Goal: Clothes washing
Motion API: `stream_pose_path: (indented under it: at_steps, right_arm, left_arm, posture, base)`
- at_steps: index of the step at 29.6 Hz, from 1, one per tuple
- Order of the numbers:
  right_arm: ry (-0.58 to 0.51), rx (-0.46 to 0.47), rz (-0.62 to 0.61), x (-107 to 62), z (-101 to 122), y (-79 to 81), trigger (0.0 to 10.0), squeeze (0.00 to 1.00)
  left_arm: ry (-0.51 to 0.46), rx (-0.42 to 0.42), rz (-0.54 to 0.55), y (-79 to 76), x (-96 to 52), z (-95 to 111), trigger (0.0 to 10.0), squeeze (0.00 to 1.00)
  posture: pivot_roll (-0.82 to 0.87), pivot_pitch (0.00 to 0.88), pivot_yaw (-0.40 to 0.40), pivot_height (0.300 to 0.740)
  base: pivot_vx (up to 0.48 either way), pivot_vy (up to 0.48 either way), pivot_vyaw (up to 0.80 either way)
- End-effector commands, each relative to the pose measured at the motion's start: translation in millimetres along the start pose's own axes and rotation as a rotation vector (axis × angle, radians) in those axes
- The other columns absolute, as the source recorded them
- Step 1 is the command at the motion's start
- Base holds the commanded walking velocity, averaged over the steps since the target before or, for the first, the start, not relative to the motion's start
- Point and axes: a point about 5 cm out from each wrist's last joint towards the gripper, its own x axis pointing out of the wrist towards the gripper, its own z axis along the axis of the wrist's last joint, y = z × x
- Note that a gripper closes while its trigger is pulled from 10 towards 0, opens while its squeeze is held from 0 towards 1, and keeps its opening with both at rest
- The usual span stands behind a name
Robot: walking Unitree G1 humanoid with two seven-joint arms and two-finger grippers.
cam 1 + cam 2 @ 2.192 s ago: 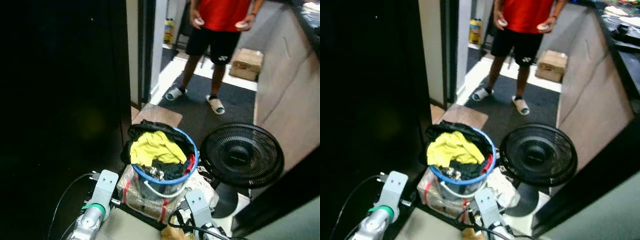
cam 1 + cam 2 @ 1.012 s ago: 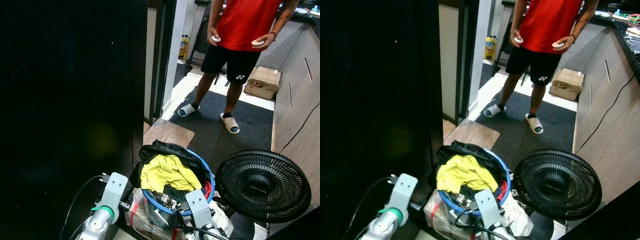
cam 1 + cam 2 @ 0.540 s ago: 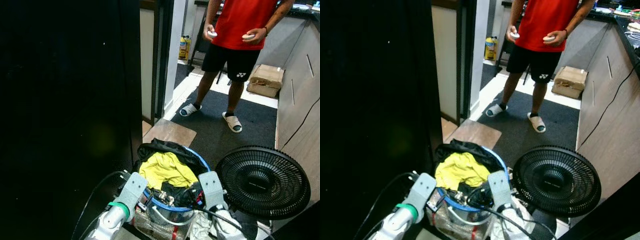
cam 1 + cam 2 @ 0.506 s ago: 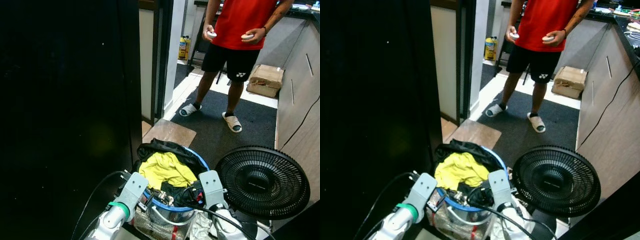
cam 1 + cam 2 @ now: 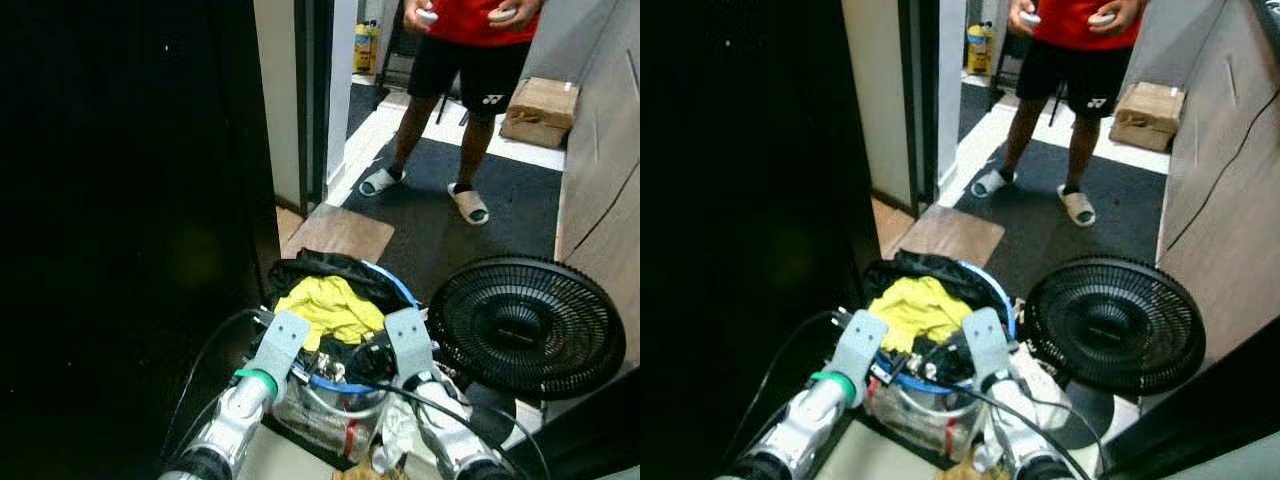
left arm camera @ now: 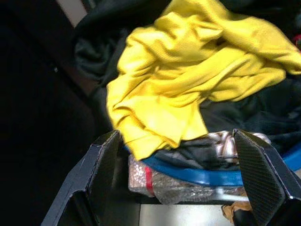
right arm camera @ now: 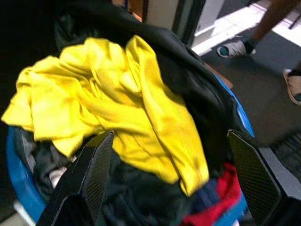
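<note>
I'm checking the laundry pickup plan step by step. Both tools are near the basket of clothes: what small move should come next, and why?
Probably lower the left tool onto the yellow garment. It lies on top of the pile in the blue basket, the tool's fingers are spread wide before it, and nothing is gripped yet. The right tool hovers open too.

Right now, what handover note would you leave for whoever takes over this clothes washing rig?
Left gripper: open, empty, poised at the near rim of the round blue plastic laundry basket.
Right gripper: open, empty, above the same basket.
Crumpled yellow garment lies on top of dark clothes; a black floor fan stands to the right, a person ahead.
Done: nothing grasped. Left: lift the clothes out and wash them.
</note>
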Motion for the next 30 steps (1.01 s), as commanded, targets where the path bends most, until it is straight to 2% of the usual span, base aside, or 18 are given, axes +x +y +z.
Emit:
stream_pose_path:
  at_steps: [1, 12, 18, 19, 24, 26, 27, 29, 30]
  right_arm:
    - [0.017, 0.0, 0.004, -1.7, -3.7, 1.7, 10.0, 0.0]
    - [-0.074, 0.019, -0.036, 4.5, 15.5, -9.8, 10.0, 0.0]
    - [-0.067, 0.008, -0.055, 5.9, 16.3, -18.7, 10.0, 0.0]
    - [-0.083, 0.014, -0.054, 11.7, 25.1, -21.4, 10.0, 0.0]
    - [-0.116, 0.04, -0.066, 22.4, 42.9, -25.2, 10.0, 0.0]
    - [-0.156, 0.104, -0.099, 32.3, 62.9, -32.1, 10.0, 0.0]
    - [-0.156, 0.104, -0.099, 32.3, 62.9, -32.1, 10.0, 0.0]
    - [-0.207, 0.18, -0.132, 40.6, 84.3, -39.7, 10.0, 0.0]
    - [-0.207, 0.18, -0.132, 40.6, 84.3, -39.7, 10.0, 0.0]
  left_arm:
    - [0.023, -0.007, 0.001, 1.9, -2.8, -5.1, 10.0, 0.0]
    - [-0.06, 0.004, -0.036, -1.9, -6.0, 15.8, 10.0, 0.0]
    - [-0.072, 0.002, -0.056, -5.6, -6.7, 23.4, 10.0, 0.0]
    - [-0.083, -0.004, -0.047, -1.3, -8.3, 28.6, 10.0, 0.0]
    - [-0.089, -0.011, -0.027, 5.8, -12.7, 31.6, 10.0, 0.0]
    - [-0.086, -0.011, -0.007, 10.7, -18.0, 30.9, 10.0, 0.0]
    - [-0.086, -0.011, -0.007, 10.7, -18.0, 30.9, 10.0, 0.0]
    - [-0.076, -0.01, 0.012, 14.5, -23.9, 29.0, 10.0, 0.0]
    - [-0.076, -0.01, 0.012, 14.5, -23.9, 29.0, 10.0, 0.0]
  posture:
    - [0.11, 0.22, 0.089, 0.74]
    - [0.12, 0.314, 0.131, 0.74]
    - [0.13, 0.344, 0.142, 0.74]
    - [0.16, 0.37, 0.143, 0.74]
    - [0.17, 0.374, 0.139, 0.74]
    - [0.21, 0.382, 0.125, 0.74]
    - [0.21, 0.382, 0.125, 0.74]
    - [0.22, 0.385, 0.119, 0.74]
    - [0.22, 0.385, 0.119, 0.74]
  base:
    - [0.0, 0.0, 0.0]
    - [0.0, 0.0, 0.0]
    - [0.0, 0.0, 0.0]
    - [0.0, 0.0, 0.0]
    - [0.0, 0.0, 0.0]
    - [0.0, 0.0, 0.0]
    - [0.0, 0.0, 0.0]
    - [0.0, 0.0, 0.0]
    - [0.0, 0.0, 0.0]
